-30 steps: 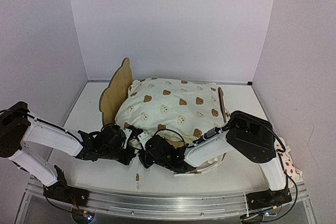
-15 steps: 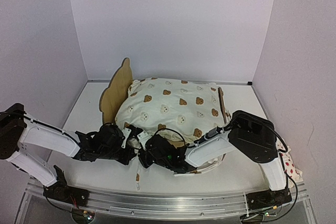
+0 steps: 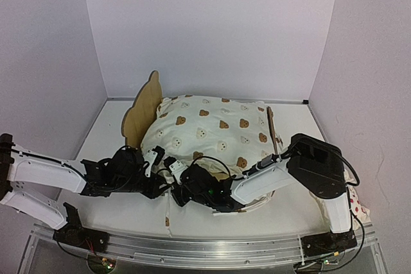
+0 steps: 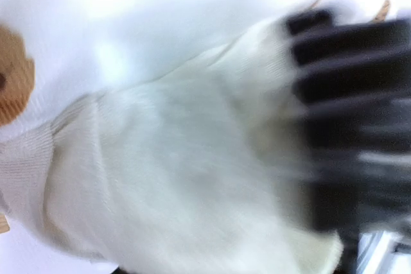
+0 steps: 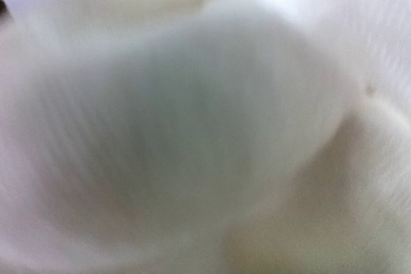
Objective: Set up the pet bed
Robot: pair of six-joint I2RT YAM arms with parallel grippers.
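The left gripper (image 3: 159, 172) sits low against the near-left corner of the cream bear-print cushion (image 3: 215, 129). Its wrist view shows one dark finger (image 4: 347, 94) blurred against ribbed cream fabric (image 4: 192, 178), too smeared to tell whether the jaws are apart or pinching cloth. Just beside it, almost tip to tip, the right gripper (image 3: 182, 187) has its jaws together and is pushed into the same front edge. Its own camera is filled with soft cream fabric (image 5: 192, 126), so I cannot say whether a fold is caught between the fingers. With both tools crowded into one spot, the likely trouble is a knock between them. A tug on the cloth could also drag the light frame toward the near edge of the table (image 3: 109, 139), or leave the cushion humped and spilling over the front instead of seated inside the rails. The pet bed (image 3: 142, 112) lies directly beyond both grippers, under the cushion. Its bear-ear headboard stands up at the far left and a thin side rail shows at the right. A white red-dotted pillow (image 3: 356, 205) lies well apart, by the right arm's base.
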